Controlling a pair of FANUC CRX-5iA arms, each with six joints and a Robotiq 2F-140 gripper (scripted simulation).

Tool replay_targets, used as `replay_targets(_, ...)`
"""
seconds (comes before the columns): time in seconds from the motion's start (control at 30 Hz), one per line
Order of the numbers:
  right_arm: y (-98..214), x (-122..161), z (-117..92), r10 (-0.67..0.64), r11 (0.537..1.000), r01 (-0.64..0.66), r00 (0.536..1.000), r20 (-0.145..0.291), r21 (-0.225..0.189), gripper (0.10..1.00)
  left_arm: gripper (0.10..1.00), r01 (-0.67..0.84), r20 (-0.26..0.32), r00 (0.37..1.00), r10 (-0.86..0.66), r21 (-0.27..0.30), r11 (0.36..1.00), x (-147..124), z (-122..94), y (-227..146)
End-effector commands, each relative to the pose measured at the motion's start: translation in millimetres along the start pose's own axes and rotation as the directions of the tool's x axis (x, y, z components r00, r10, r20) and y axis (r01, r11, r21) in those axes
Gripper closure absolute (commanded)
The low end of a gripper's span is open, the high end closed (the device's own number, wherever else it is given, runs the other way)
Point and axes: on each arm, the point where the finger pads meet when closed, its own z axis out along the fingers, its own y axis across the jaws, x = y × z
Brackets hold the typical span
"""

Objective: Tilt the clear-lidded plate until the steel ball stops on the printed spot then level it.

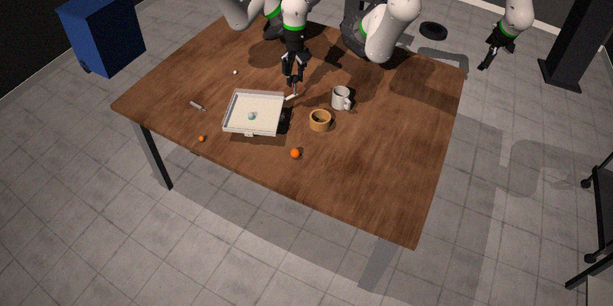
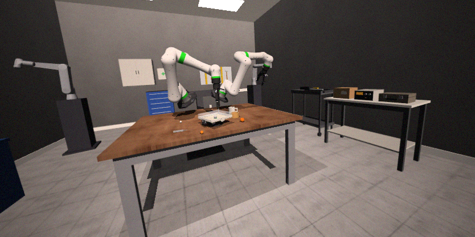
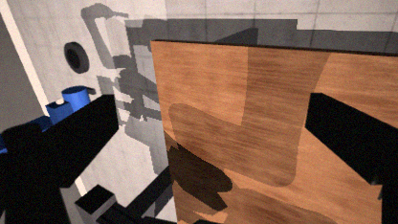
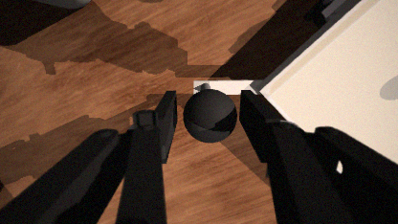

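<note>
The clear-lidded plate (image 1: pixel 231 129) (image 2: pixel 222 116) (image 4: pixel 335 72) is a square white tray raised above the table, and looks about level; a slight tilt cannot be told. The steel ball (image 1: pixel 251 115) (image 2: pixel 215 117) sits at the green printed spot (image 1: pixel 251 118), mostly covering it. A black round knob (image 4: pixel 210 126) stands on a thin stem on a white arm from the plate's corner. My right gripper (image 1: pixel 295 79) (image 4: pixel 208 105) is partly open around the knob, with a gap at both sides. My left gripper (image 1: pixel 488 58) (image 3: pixel 211 111) is wide open and empty, high beyond the table's side, far from the plate.
A white mug (image 1: pixel 340 98) and a tan ring (image 1: pixel 320 126) stand beside the plate. An orange ball (image 1: pixel 295 153), a smaller orange ball (image 1: pixel 201 138), a small white ball (image 1: pixel 234 72) and a grey tool (image 1: pixel 196 104) lie around it on the wooden table (image 1: pixel 360 166).
</note>
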Motion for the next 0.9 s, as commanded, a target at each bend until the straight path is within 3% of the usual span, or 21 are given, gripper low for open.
replay_targets(0.0, 0, 1, -4, 0.0, 1.0, 0.0, 1.0, -0.002, 0.0, 0.674, 0.098, 0.0, -0.002, 1.0, 0.0, 0.0, 1.0, 0, -1, 0)
replay_targets(0.87, 0, 1, -41, 0.0, 1.0, 0.0, 1.0, -0.002, 0.0, 0.674, 0.098, 0.0, -0.002, 1.0, 0.0, 0.0, 1.0, 0, -1, 0)
